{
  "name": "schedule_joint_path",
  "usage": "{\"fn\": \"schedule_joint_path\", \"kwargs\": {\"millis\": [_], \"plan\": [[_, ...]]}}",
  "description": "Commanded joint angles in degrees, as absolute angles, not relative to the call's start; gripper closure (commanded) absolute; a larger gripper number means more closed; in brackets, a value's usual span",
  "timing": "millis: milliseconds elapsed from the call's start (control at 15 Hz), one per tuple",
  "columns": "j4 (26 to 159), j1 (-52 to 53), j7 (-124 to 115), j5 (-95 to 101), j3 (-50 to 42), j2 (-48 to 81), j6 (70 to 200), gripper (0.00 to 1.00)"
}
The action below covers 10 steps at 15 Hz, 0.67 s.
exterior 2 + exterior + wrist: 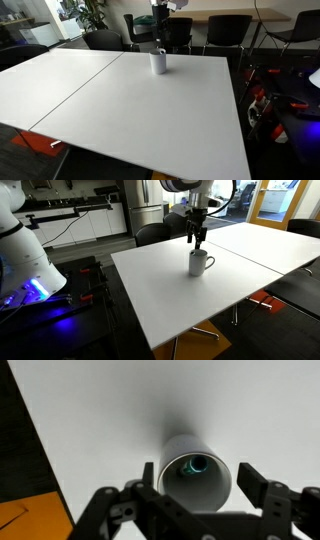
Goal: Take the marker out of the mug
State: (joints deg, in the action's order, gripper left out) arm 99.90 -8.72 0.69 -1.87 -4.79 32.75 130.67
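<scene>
While my pincer (198, 473) hangs wide over the mug (158, 63) nr far edge of bench (150, 115), marker (197, 463) sits inside, ungripped; grab + lift-out left.

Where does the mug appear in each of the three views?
In an exterior view: the mug, right of centre, upper half.
In an exterior view: top centre.
Wrist view: lower centre, seen from above.
Shared landmark: the white table under it.

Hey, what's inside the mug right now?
In the wrist view, the teal end of a marker shows inside the mug; the rest is hidden in shadow.
</scene>
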Motion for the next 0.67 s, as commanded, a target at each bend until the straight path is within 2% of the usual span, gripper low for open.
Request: {"fn": "schedule_joint_path", "kwargs": {"millis": [0,67,200,267,333,533,600], "plan": [[98.7,-9.3,1.6,-3.4,-4.1,33.3,131.1,0.27],[98.5,-9.3,1.5,-3.3,-4.1,33.4,131.0,0.33],[97.6,-9.3,1.5,-3.3,-4.0,34.0,130.5,0.38],[97.0,-9.2,1.4,-3.2,-4.0,34.4,130.4,0.45],[96.4,-9.2,1.4,-3.3,-4.0,34.8,130.1,0.44],[94.3,-9.2,1.4,-3.2,-3.9,36.5,129.4,0.51],[93.6,-9.2,1.1,-3.1,-3.9,37.1,129.2,0.49]]}}
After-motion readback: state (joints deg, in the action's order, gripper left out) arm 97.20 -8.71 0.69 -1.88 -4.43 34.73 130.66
